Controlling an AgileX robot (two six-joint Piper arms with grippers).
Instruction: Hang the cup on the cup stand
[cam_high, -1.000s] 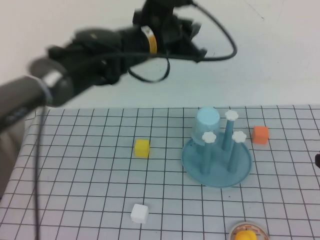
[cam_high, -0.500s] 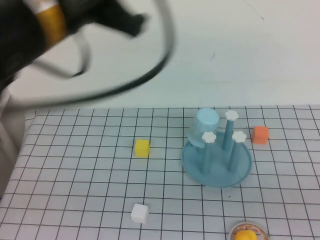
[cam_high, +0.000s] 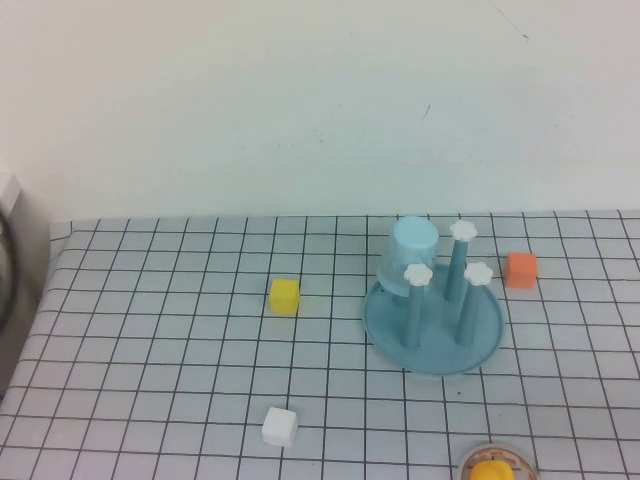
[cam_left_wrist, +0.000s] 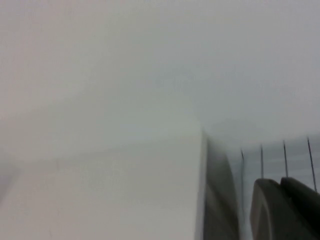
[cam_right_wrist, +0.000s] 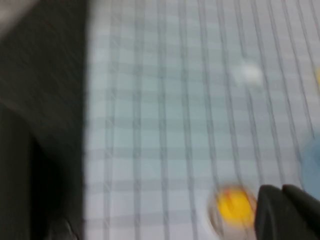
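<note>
The light blue cup (cam_high: 412, 250) sits upside down over the back-left peg of the cup stand (cam_high: 440, 348). The stand is a round blue dish, and three of its pegs show their white flower caps. Only a blurred sliver of my left arm appears in the high view, at the left edge. In the left wrist view my left gripper (cam_left_wrist: 280, 184) is shut and holds nothing. It hangs off the table's left side, with only a strip of the gridded cloth behind it. In the right wrist view my right gripper (cam_right_wrist: 281, 191) is also shut and empty, high over the cloth beside a yellow object (cam_right_wrist: 232, 204).
On the gridded cloth lie a yellow cube (cam_high: 284, 296), a white cube (cam_high: 279, 427) and an orange cube (cam_high: 520, 269). A round plate holding a yellow object (cam_high: 493, 468) sits at the front edge. The table's left edge (cam_high: 40, 300) drops away, with a white wall behind.
My left arm has swung away from above the table and almost left the high view on the left, its gripper closing on the way. The cup stays on the peg.
</note>
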